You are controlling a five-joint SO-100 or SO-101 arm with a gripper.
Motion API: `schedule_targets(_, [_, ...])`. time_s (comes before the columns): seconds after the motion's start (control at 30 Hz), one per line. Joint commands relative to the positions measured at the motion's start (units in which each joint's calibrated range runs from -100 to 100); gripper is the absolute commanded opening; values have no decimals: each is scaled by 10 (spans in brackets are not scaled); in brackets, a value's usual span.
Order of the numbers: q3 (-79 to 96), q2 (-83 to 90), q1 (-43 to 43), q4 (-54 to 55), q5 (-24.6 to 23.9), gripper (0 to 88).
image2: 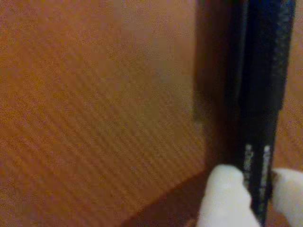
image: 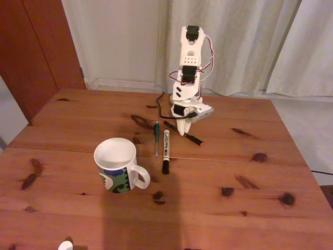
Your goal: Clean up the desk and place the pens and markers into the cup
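Observation:
On the wooden desk [image: 234, 198] my gripper [image: 182, 131] points straight down onto the thin black pen with a red tip [image: 193, 139], which lies flat. In the wrist view the white fingertips [image2: 225, 194] press both sides of the black pen [image2: 265, 94], so the gripper [image2: 258, 198] is shut on it against the desk [image2: 94, 118]. Just left of it in the fixed view lie the teal-green pen [image: 156, 138] and the white marker with a black cap [image: 166, 148], side by side. The white patterned cup [image: 117, 166] stands upright nearer the front, handle to the right.
The arm's base stands at the desk's back middle with a black cable trailing to its left. Pale curtains hang behind, and a brown door is at the far left. A small white object [image: 65, 245] sits at the front edge.

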State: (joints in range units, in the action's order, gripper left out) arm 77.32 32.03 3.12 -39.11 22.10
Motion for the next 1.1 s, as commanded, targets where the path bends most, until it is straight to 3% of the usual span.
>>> schedule_targets(0.0, [-29,-9,-1,4,-3,9])
schedule_targets(0.63, [-110,139,-3,8,-42,9])
schedule_targets(1.07, [-295,123,-32,10,-167,9])
